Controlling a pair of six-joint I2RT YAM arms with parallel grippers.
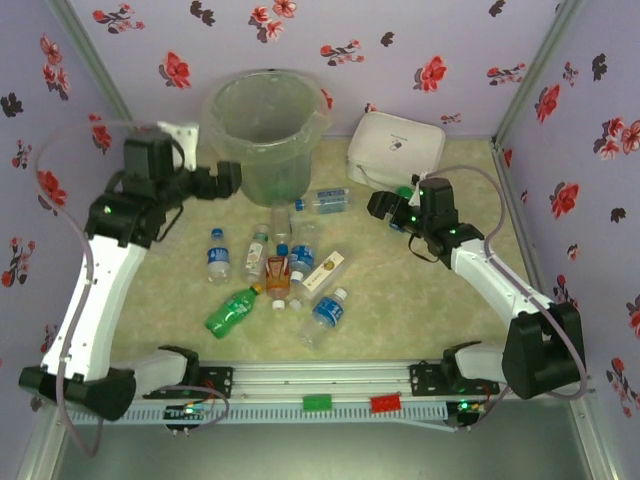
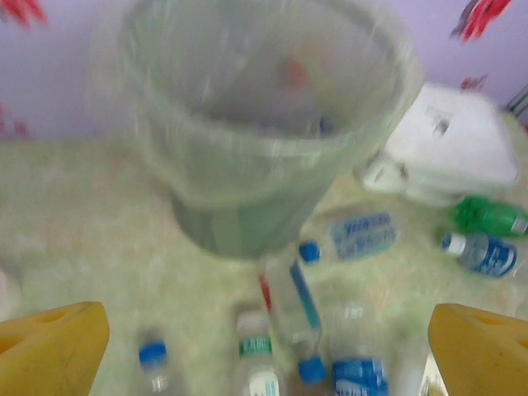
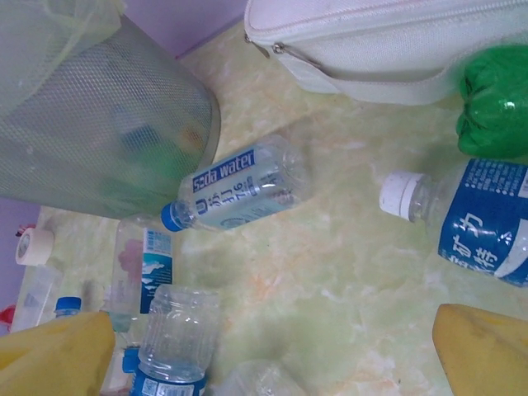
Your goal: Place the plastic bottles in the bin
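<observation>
1. Most of the plastic bottles [image 1: 302,258] lie loose on the table [image 1: 150,320] in front of the bin [image 1: 270,170]. There are roughly ten in the top view, with the green bottle [image 1: 232,311] farthest forward of it.
2. Some seem to be in already: through the bin's wall the right wrist view shows dark, green and blue shapes. How many cannot be told, so I judge the task well short of half done.
3. The left gripper [image 1: 225,180] hangs just left of the bin's wall. Its yellow fingers [image 2: 54,346] are spread wide and hold nothing.
4. The right gripper [image 1: 382,205] sits to the bin's right, in front of the white box [image 1: 396,148]. It is also spread wide and empty, with two bottles lying just beside it.
5. The bin stands against the back wall [image 1: 400,40] with the white box close on its right, and its high rim has to be cleared.
6. The bottles in the cluster touch each other, leaving little finger room. The lone bottle [image 1: 322,201] just right of the bin's foot lies apart, and the bare table left-front of the bin gives room to swing.
</observation>
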